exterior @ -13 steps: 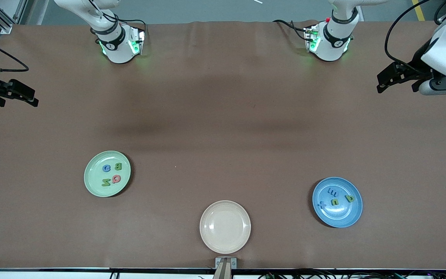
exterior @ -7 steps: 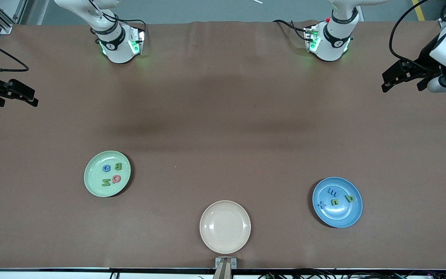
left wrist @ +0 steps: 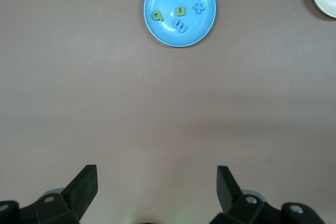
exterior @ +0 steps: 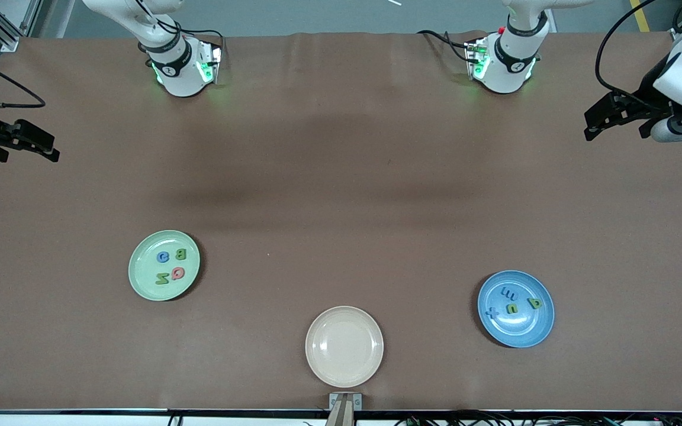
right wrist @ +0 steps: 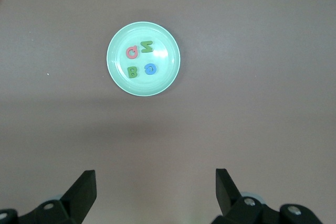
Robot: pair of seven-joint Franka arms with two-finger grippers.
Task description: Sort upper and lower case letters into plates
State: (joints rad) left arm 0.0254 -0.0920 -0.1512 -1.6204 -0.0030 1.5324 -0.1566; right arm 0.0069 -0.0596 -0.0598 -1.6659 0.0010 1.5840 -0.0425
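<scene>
The right gripper (exterior: 51, 151) hangs over the bare brown table (exterior: 341, 177) at the right arm's end, its fingers (right wrist: 84, 187) spread wide with nothing between them. Well apart from it, nearer the front camera, the mint green plate (exterior: 140, 281) lies flat on the table, holding a blue letter (exterior: 163, 257), a green B (exterior: 180, 255), a green Z (exterior: 162, 277) and a red Q (exterior: 178, 273). The beige plate (exterior: 344, 346) sits nearest the front camera, between the two coloured plates. The blue plate (exterior: 518, 331) lies flat toward the left arm's end, carrying a blue m (exterior: 508, 292), a green u (exterior: 512, 308), a green q (exterior: 535, 303) and a blue x (exterior: 492, 312). Being round, the plates have no long axis. The left gripper (exterior: 591, 127) hangs over the table at the left arm's end, fingers (left wrist: 228, 182) wide apart and empty.
</scene>
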